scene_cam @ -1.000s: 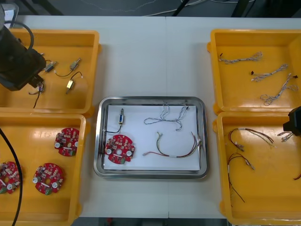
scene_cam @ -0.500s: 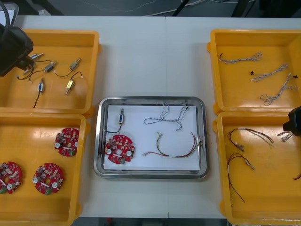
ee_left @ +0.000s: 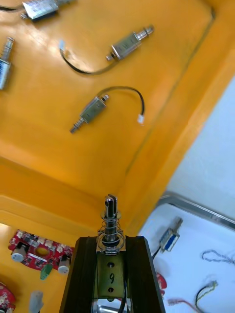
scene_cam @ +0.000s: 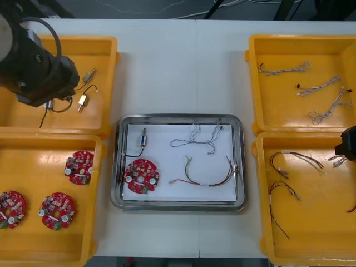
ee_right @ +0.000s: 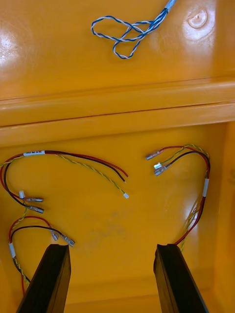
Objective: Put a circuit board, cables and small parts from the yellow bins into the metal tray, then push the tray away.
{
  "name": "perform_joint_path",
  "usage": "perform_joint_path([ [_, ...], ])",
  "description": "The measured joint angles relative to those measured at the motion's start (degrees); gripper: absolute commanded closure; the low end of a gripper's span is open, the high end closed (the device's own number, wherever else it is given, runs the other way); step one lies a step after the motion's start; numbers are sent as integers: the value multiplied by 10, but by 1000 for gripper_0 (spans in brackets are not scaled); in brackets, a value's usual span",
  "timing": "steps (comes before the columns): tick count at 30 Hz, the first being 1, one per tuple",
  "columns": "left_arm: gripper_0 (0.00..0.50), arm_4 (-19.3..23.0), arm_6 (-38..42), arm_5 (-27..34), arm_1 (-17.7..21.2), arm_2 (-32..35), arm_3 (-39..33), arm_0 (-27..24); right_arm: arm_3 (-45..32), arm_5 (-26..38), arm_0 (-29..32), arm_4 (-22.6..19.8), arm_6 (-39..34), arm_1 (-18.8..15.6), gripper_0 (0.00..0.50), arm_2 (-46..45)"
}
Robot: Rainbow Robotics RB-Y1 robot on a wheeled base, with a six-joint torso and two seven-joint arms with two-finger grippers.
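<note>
Left wrist view: the left gripper point(ee_left: 111, 240) pinches a small metal part point(ee_left: 111, 222), stem pointing past its fingertips, over the far-left yellow bin point(ee_left: 98, 161), with the metal tray point(ee_left: 193, 206) just past that bin's near right corner, while the right gripper point(ee_right: 111, 249) hangs spread over the near-right bin point(ee_right: 117, 215).

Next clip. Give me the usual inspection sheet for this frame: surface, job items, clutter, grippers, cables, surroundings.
Surface: light table; metal tray in the middle, white inside, between yellow bins.
Job's things: in the tray, one circuit board and one small metal part; three spare boards in the near left bin.
Clutter: nothing seen.
Grippers: left gripper over the far left bin, shut on a second metal part; right gripper open over the near right bin.
Cables: twisted cable and red and yellow cable lie in the tray; more in both right bins.
Surroundings: dark floor beyond the table's far edge.
</note>
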Motion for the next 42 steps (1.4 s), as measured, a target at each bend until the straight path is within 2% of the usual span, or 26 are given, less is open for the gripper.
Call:
perform_joint_path([
  [14, 500, -29, 0, 0, -80, -114, -7, -23, 0, 0, 0, 0, 0, 0, 0, 0],
  [28, 500, -79, -1, 0, -94, -231, -7, -24, 0, 0, 0, 0, 0, 0, 0, 0],
  [37, 500, -103, -1, -1, -107, -281, -7, -24, 0, 0, 0, 0, 0, 0, 0, 0],
  [42, 500, -111, -1, -36, -110, -303, -7, -24, 0, 0, 0, 0, 0, 0, 0, 0],
])
